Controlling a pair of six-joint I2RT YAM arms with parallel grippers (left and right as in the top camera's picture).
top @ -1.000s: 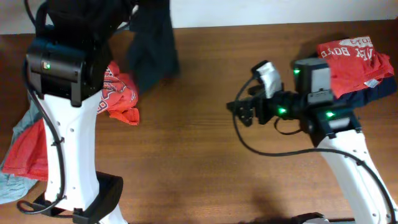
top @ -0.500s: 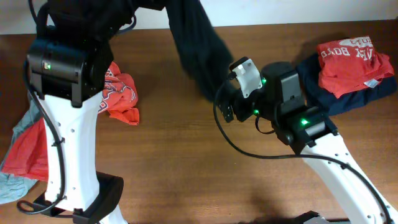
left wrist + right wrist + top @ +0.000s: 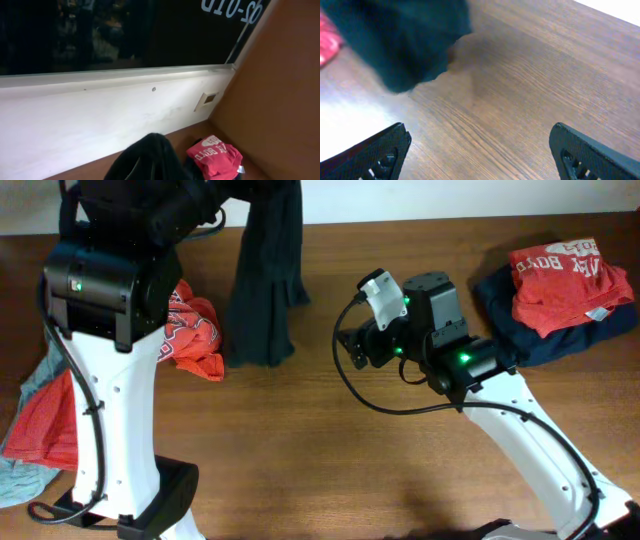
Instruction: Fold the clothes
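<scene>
The dark garment [image 3: 262, 290] dangles lengthwise off the left arm [image 3: 100, 290], its tool out of sight, just left of the nearer, wide-spread right tool [image 3: 346, 352].

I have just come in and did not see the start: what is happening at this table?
Two robot arms are working on folding clothes. A dark garment hangs from the raised left arm, whose fingers are out of view. The right fingers are open and empty, pointing toward the garment's lower part. At the right, a red shirt lies folded on a navy piece. Loose clothes wait at the left.
</scene>
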